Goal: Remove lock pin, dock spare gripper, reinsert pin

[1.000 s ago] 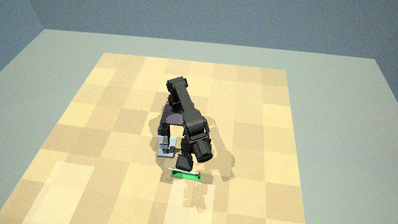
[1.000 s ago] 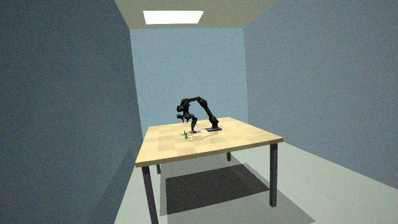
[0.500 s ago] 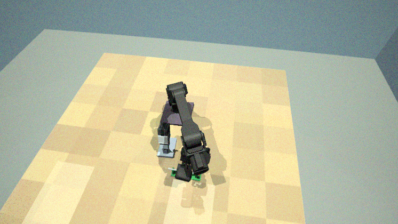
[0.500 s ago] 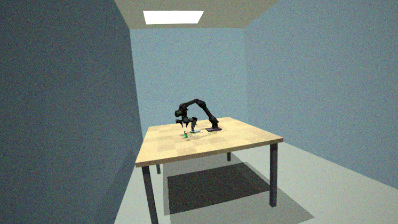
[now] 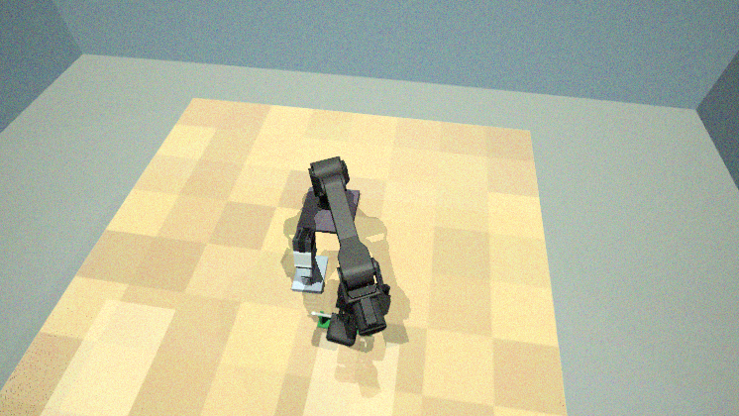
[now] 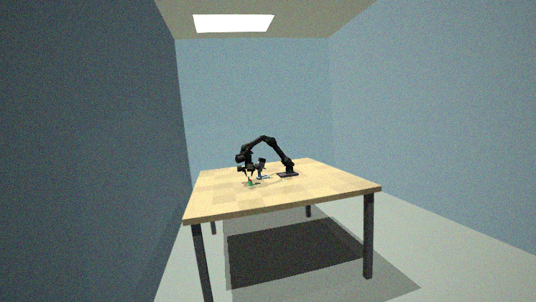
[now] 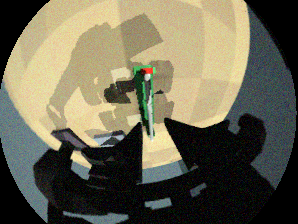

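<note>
The white pin [image 5: 320, 314] [image 7: 150, 107] with a red end lies along the green holder [image 5: 323, 324] [image 6: 250, 183] on the table. My gripper [image 6: 248, 175] [image 7: 152, 122] points down above the pin, with its fingers part open and nothing held between them. In the top view my gripper hides the middle and red end of the pin. The mount [image 5: 303, 286] has a pale blue base plate. A dark body that looks like the spare gripper [image 5: 303, 239] stands on it above a whitish block. Its fit in the socket is too small to make out.
My arm's dark base plate [image 5: 324, 221] [image 6: 287, 175] is behind the mount. The mount and the dark body on it stand close to my wrist, left of it in the top view. The green holder is nearer the front of that view than the mount.
</note>
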